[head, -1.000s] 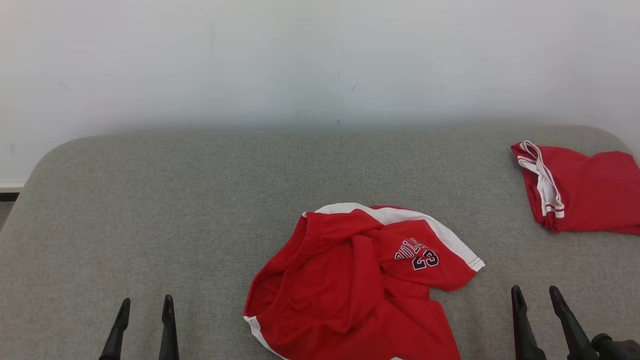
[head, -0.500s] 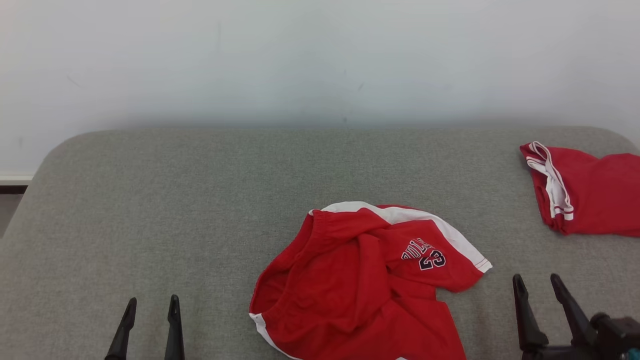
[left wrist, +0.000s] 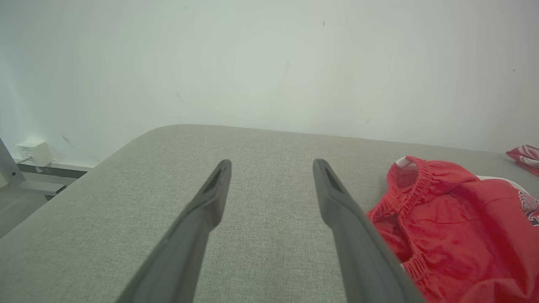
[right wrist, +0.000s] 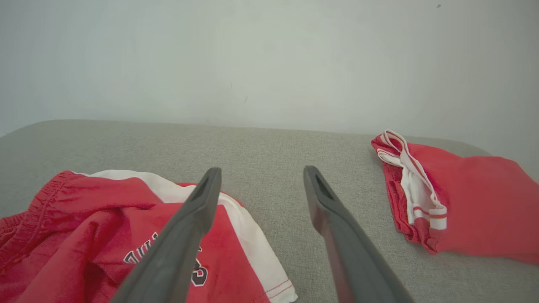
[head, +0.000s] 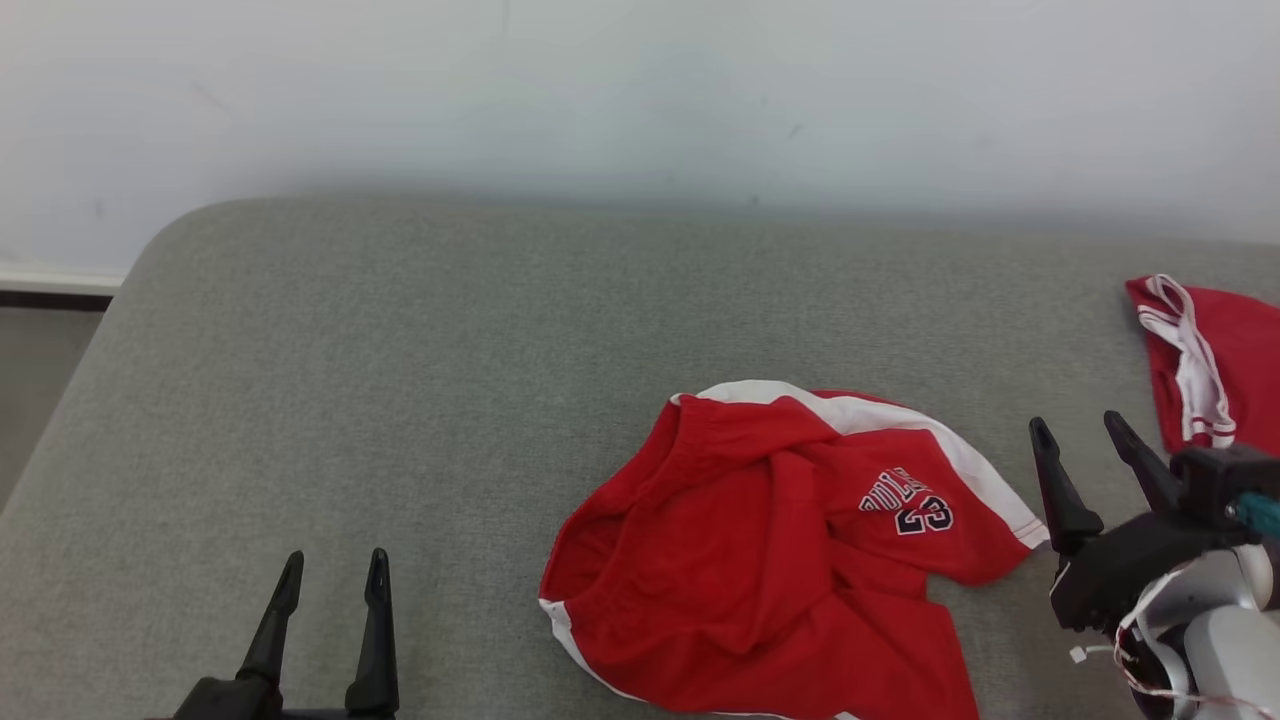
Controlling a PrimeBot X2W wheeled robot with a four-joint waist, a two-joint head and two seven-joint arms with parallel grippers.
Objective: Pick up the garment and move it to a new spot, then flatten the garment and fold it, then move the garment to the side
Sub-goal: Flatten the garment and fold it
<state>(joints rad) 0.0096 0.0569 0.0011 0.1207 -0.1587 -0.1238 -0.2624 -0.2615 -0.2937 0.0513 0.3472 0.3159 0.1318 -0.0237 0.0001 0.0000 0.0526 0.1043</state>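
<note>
Head camera shifts, so the whole scene sits further right. Right tool (head: 1077, 430) reaches farther toward the surface's (head: 400, 350) far edge, now just beside the garment's (head: 780, 560) right corner, with its pale forearm (head: 1215, 640) showing. Left tool (head: 335, 558) edges slightly forward.

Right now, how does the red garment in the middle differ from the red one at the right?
The middle garment lies crumpled and spread; the right garment looks folded into a compact bundle. The middle garment shows dark lettering and the number 23; the right garment shows no print, only striped white trim. Both are red with white parts and rest on the grey surface.
</note>
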